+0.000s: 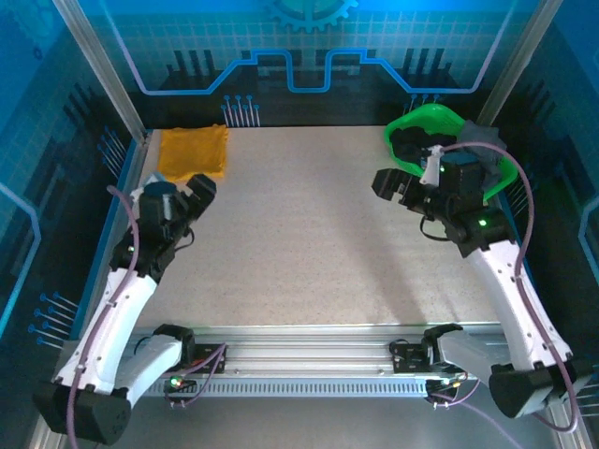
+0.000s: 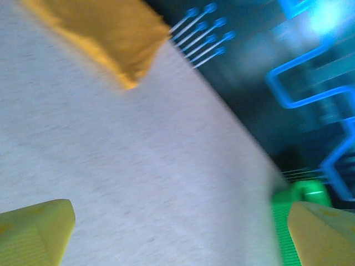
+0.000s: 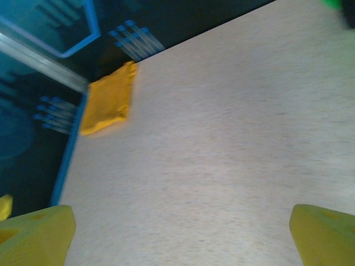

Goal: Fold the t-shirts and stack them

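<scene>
Folded orange-yellow t-shirt (image 1: 193, 152) lies at the table (image 1: 309, 243)'s far-left corner. Overhead, dark t-shirts (image 1: 409, 140) sit in a green basket (image 1: 429, 116) far right; wrist views show left gripper (image 2: 177, 233) and right gripper (image 3: 182, 233) spread wide, empty.

From above, the picture is evenly lit and fairly sharp. The pale bench (image 1: 328, 253) is bright under overhead light, with only soft, short shadows below the arms (image 1: 140, 271). The walls (image 1: 56, 140) around it are dim and blue-tinted, crossed by glowing cyan lines, and a bright blue haze washes the top edge.

The left wrist view is heavily smeared. The orange-yellow t-shirt (image 2: 105, 39) at the bench's far left corner has fuzzy edges, and a blue-white glare blooms at top right. The left pincer (image 2: 180, 213) shows soft, unfocused yellow fingers (image 2: 33, 233).

The right wrist view is less blurred, though the bench grain is streaked and the right pincer (image 3: 182, 216) is unsharp.
</scene>
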